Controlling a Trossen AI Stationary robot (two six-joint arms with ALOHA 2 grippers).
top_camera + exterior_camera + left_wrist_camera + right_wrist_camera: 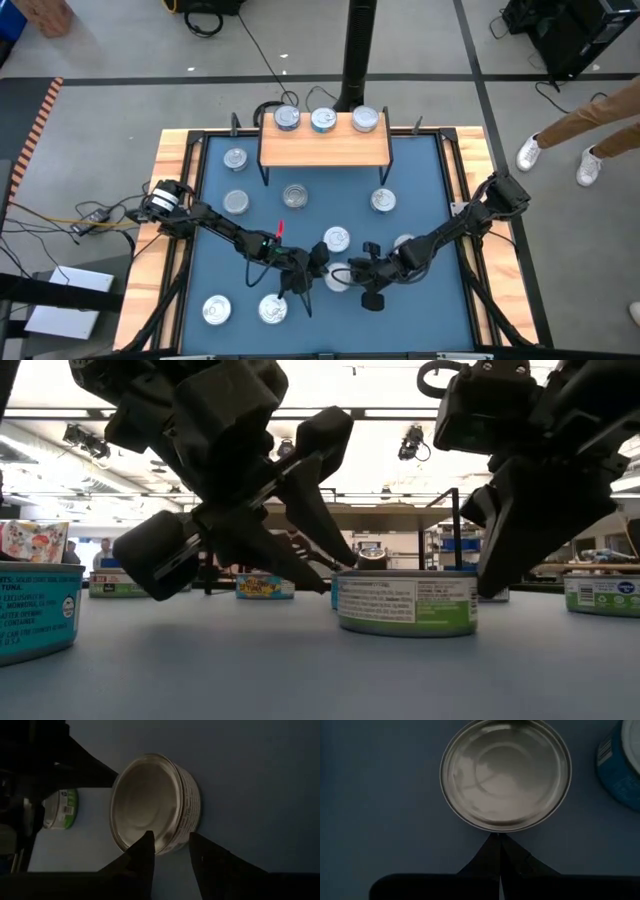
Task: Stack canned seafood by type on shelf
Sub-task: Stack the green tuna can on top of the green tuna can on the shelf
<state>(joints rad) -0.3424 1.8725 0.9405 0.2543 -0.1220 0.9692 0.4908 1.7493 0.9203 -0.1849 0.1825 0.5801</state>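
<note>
Overhead and close views of both arms meeting over one tin at the near middle of the blue mat (420, 190), which is lying on the desk.

The left gripper (318, 262) is reaching in from the left side, its fingers (142, 857) standing slightly apart and pointing at the rim of a tin with a green-and-white label (406, 603); the left wrist view is showing the fingertips just short of that tin's edge, with no clear contact. The right gripper (362, 272) is coming in from the right side, and its fingers (492, 852) are pressed together, their tips lying just beside the same tin's rim (506, 774).

The shelf (324, 147) is standing at the far edge of the mat, with three tins in a row along its back edge: left (287, 118), middle (323, 120) and right (365, 121). Loose tins are lying scattered on the mat: one beside the shelf's left leg (235, 158), one at mid-left (236, 203), one below the shelf's middle (295, 196), one to the right (383, 201), three near the grippers (337, 239), and two at the near left (216, 311) (272, 310). A blue-labelled tin (622, 762) is lying close to the targeted tin.

A person's legs and white shoes (528, 153) are showing on the floor beyond the desk's right corner.
</note>
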